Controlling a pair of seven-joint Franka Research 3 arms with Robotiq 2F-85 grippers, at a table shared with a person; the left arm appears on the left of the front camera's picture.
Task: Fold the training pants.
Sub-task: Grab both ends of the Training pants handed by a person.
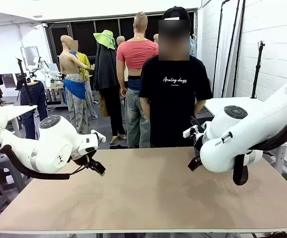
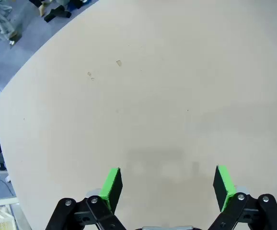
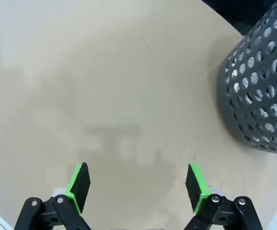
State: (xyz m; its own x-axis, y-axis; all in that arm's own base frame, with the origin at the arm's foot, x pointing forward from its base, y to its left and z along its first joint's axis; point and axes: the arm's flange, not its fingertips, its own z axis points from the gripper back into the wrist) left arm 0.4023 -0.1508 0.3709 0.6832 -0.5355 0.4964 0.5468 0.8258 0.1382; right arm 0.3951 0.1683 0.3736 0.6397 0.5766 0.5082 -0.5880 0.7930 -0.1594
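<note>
1. Judging by the scene, folding has not begun: both arms hang over the bare top of the table, one at the left and one at the right, and a person stands at the far edge with arms down
2. The left gripper has its jaws spread wide, green pads well apart, nothing between them and only tabletop below
3. The right gripper is spread just as wide and also carries nothing
4. Where the training pants are I cannot tell; no grey cloth lies under either gripper
5. A dark mesh basket stands on the table near the right gripper. Its rim is cut off by the frame and the holes show only pale flecks, so I cannot tell what is in it
6. The next move likely calls for the garment to be laid flat between the arms, then for each gripper to come down on an edge of it
</note>
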